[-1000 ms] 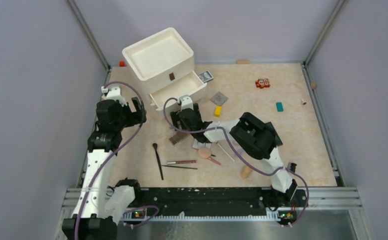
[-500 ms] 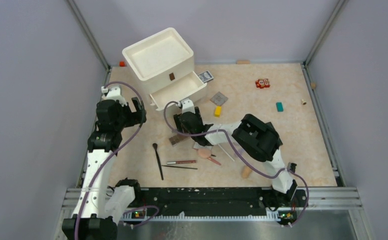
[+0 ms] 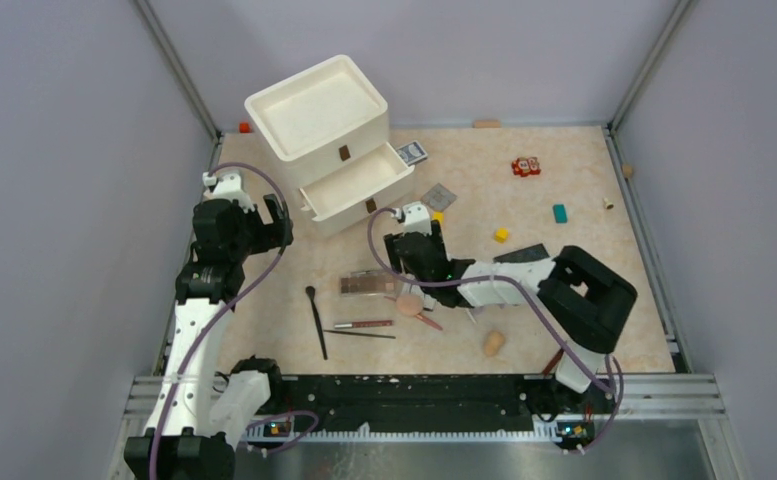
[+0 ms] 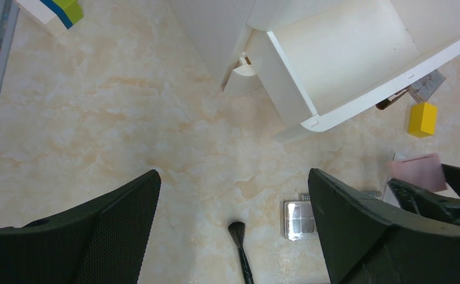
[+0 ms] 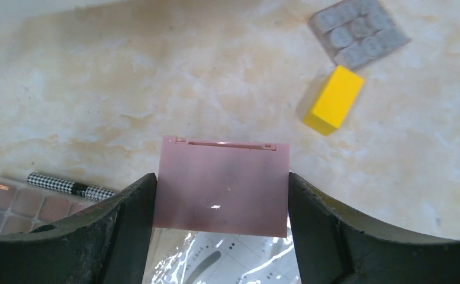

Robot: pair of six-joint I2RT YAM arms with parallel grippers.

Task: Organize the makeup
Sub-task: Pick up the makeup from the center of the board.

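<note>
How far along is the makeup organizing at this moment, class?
Done: only the drawer stands open, and it looks empty. In hand: the right gripper has its jaws closed on the pink compact. Remaining: the eyeshadow palette, black brush, pencils and peach sponge lie on the table; the left gripper is open, holding nothing.

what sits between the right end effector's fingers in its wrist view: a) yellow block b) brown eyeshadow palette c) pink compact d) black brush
c, the pink compact sits between the fingers of the right end effector, touching both; the yellow block lies off to the side.
</note>
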